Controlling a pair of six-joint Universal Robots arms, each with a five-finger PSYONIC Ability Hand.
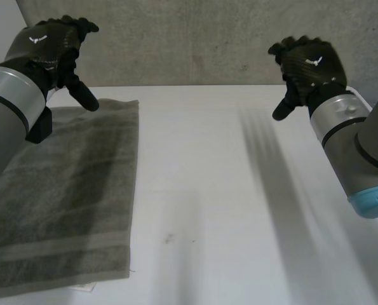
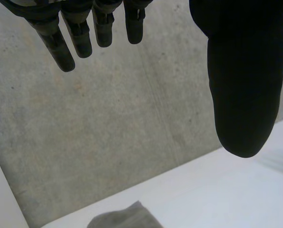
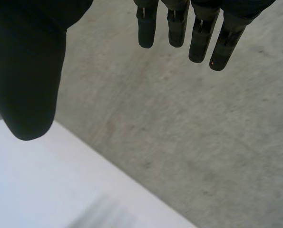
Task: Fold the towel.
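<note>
Towel (image 1: 61, 190): it lies flat on the left part of the white surface (image 1: 239, 222). It is spread out, and its long sides run from the far end to the near end.
Towel look: grey-green and fuzzy. A plain band runs across it close to the near edge.
Towel corner: the left wrist view shows one grey corner lying on the surface, well below the hand.
White bit (image 1: 84, 287): something small and white peeks out from under the near edge of the towel. I cannot tell what it is.
Left hand (image 1: 52, 44): it is up in the air over the far end of the towel. Its thumb points down toward the far edge. The fingers (image 2: 60, 47) hang straight and loose, the thumb stands away from them, and there is nothing in the hand.
Right hand (image 1: 309, 63): it is up in the air over the right part of the surface, well apart from the towel. Its fingers are straight and loose too, the thumb is off to one side, and it has nothing in it.
Arms: one grey arm comes in at each side.
Specks (image 1: 169, 239): a few small dark spots sit on the surface just beside the towel's right edge.
Wall (image 1: 195, 38): grey and rough, right behind the surface.
</note>
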